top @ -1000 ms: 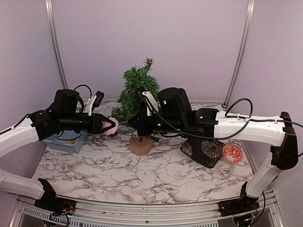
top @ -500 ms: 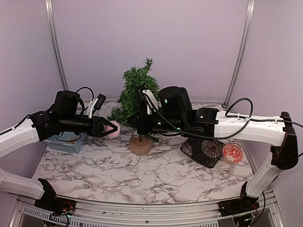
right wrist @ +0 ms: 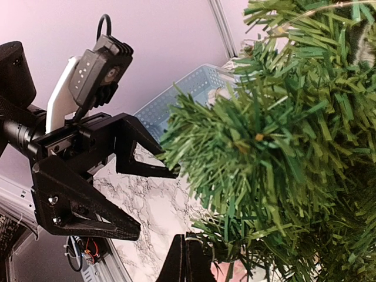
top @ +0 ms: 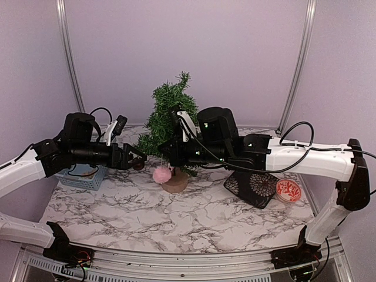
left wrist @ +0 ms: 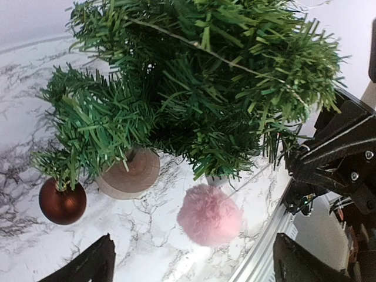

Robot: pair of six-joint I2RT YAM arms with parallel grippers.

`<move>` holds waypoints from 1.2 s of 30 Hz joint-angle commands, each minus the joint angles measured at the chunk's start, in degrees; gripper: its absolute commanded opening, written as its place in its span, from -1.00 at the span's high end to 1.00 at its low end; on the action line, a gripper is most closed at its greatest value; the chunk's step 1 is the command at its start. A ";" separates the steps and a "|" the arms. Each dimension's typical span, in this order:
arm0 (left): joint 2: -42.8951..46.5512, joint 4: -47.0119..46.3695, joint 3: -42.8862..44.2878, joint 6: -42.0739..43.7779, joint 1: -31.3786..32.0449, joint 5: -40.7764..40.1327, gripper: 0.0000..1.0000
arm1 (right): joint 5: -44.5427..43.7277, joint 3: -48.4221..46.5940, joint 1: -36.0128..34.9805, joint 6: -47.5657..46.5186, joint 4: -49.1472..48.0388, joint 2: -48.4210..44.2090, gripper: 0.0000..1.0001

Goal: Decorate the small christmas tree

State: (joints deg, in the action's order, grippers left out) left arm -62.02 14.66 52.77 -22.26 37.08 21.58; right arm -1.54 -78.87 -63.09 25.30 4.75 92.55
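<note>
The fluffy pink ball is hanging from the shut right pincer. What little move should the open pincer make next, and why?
Probably pull the left pincer straight back from the small christmas tree. Its jaws stand open and empty, and the pink pom-pom hangs from the right pincer's shut tips by its own thread, so gently backing out should avoid snagging the needles.

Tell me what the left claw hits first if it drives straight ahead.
Probably the fluffy pink pom-pom; it hangs straight ahead of the open fingers, depth unclear.
</note>
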 commanded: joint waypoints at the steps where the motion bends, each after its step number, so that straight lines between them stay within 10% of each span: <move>1: 3.22 -1.70 -0.80 -1.42 -0.79 -3.70 -0.98 | 0.68 -0.54 0.42 -0.16 -1.77 -1.10 1.00; 36: 8.55 -1.86 -6.76 -12.22 -11.32 -12.81 -0.98 | 17.25 5.86 -0.53 -5.20 -0.06 -7.99 -0.18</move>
State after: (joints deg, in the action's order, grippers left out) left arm -54.13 13.76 46.98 -33.10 26.30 9.82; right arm 10.57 -72.97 -63.37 21.98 5.15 86.61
